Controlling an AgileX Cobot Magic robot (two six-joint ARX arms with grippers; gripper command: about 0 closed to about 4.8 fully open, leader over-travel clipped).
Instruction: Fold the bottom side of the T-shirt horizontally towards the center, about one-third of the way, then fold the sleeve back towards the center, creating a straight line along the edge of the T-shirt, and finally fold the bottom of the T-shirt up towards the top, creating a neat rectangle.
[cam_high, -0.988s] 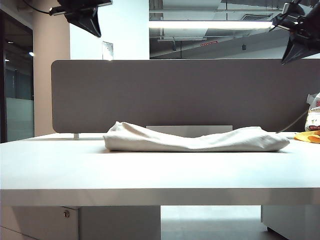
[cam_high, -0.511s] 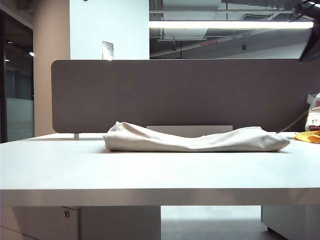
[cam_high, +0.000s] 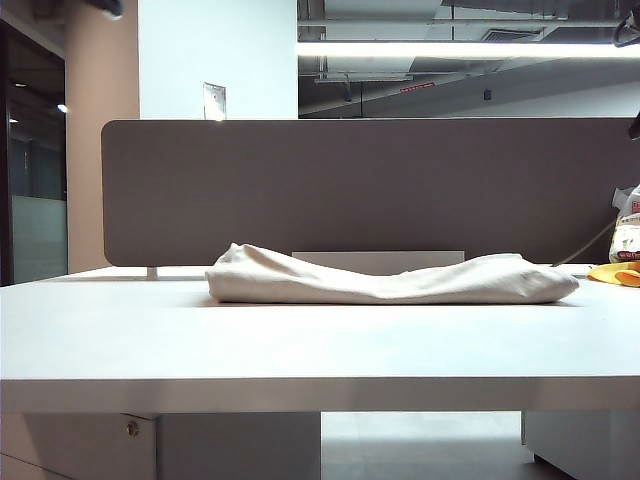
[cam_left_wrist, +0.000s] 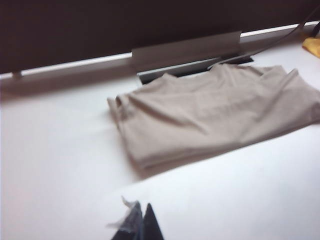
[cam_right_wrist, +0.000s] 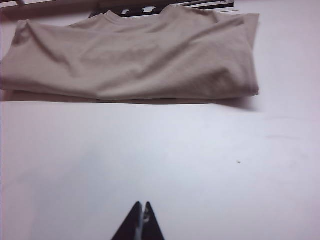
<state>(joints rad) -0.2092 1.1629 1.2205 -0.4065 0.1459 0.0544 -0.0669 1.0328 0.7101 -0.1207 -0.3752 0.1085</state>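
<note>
The beige T-shirt (cam_high: 390, 280) lies folded into a long flat bundle on the white desk (cam_high: 300, 340), close to the divider. The left wrist view shows the T-shirt (cam_left_wrist: 210, 115) as layered folds, and the right wrist view shows the T-shirt (cam_right_wrist: 135, 55) with a straight folded front edge. The bottom of the T-shirt cannot be made out among the folds. My left gripper (cam_left_wrist: 142, 204) hangs shut and empty, high above bare desk in front of the shirt's left end. My right gripper (cam_right_wrist: 143, 203) is also shut and empty, high above bare desk in front of the shirt.
A grey divider panel (cam_high: 370, 190) stands right behind the shirt. A yellow object (cam_high: 615, 272) and a printed bag (cam_high: 628, 235) sit at the desk's far right. A cable (cam_left_wrist: 280, 37) runs to a slot (cam_left_wrist: 185, 67) behind the shirt.
Both arms have drawn back sideways, almost out of the exterior view. The shirt has not moved.
</note>
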